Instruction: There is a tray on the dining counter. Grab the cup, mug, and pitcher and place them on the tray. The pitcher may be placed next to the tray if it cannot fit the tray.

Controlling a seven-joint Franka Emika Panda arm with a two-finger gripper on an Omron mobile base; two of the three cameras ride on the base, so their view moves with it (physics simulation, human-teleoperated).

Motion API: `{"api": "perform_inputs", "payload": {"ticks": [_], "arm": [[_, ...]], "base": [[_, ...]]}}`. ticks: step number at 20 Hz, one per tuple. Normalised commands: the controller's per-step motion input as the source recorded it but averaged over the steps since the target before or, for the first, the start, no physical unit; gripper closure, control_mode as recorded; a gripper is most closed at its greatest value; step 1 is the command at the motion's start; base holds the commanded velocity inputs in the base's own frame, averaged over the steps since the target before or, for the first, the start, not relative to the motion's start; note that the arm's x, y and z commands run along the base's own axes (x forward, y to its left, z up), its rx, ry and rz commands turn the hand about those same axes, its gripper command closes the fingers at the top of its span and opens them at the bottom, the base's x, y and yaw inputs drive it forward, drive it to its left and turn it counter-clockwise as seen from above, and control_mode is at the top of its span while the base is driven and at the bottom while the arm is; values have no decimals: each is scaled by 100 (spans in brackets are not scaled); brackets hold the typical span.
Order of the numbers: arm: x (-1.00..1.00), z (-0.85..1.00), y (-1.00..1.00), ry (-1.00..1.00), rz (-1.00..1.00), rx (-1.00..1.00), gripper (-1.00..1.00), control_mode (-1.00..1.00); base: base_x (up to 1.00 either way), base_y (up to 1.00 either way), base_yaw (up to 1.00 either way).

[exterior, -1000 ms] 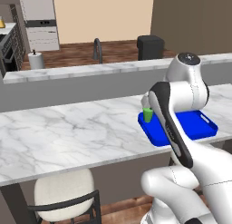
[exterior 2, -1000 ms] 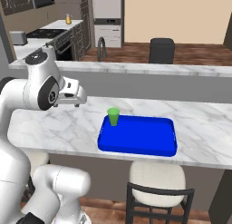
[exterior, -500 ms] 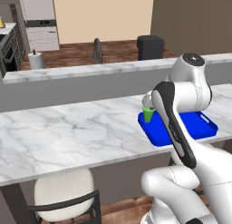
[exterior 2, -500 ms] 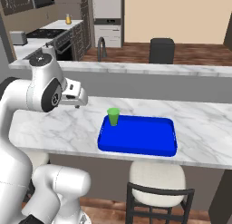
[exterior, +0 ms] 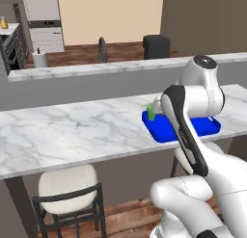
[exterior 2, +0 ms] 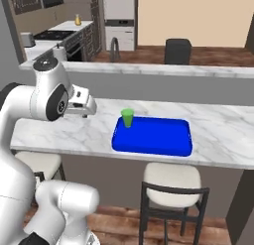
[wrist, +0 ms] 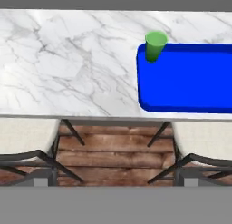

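- The counter [exterior 2: 69, 132] is a long white veined marble top running left to right, with a raised grey back ledge [exterior 2: 149, 70] behind it.
- Two stools stand under its near edge: one [exterior 2: 171, 182] below the tray, another [exterior: 67, 184] further left.
- The tray [exterior 2: 154, 137] is flat and bright blue; it lies on the right part of the counter, close to the near edge.
- The cup [exterior 2: 127, 117] is green and tapered; it stands upright in the tray's far left corner, just inside the rim.
- In the hand view the cup [wrist: 155, 45] sits at the tray's [wrist: 190, 78] upper left corner, with bare marble [wrist: 68, 60] stretching away to the left.
- Apart from the cup, the blue floor of the tray is bare.
- In the far kitchen on the left, a small yellow vessel [exterior 2: 77, 20] stands on a distant worktop; it is too small to tell what it is.
- The arm [exterior 2: 47, 97] rises from the base and bends toward the counter, its hand held above the floor in front of the near edge, left of the tray and apart from the cup.
- The gripper [exterior 2: 84, 107] stands wide open and has hold of nothing.
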Motion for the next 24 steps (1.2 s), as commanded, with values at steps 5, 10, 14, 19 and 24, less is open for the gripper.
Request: {"api": "perform_inputs", "payload": {"ticks": [5, 10, 14, 19, 24], "arm": [[0, 0, 0, 0, 0, 0, -100, 100], [0, 0, 0, 0, 0, 0, -100, 100], [0, 0, 0, 0, 0, 0, -100, 100], [0, 0, 0, 0, 0, 0, -100, 100], [0, 0, 0, 0, 0, 0, -100, 100]], "base": [[-100, -5, 2], [-82, -73, 0], [-47, -100, -5], [-46, -100, -8], [-47, -100, -11]]}}
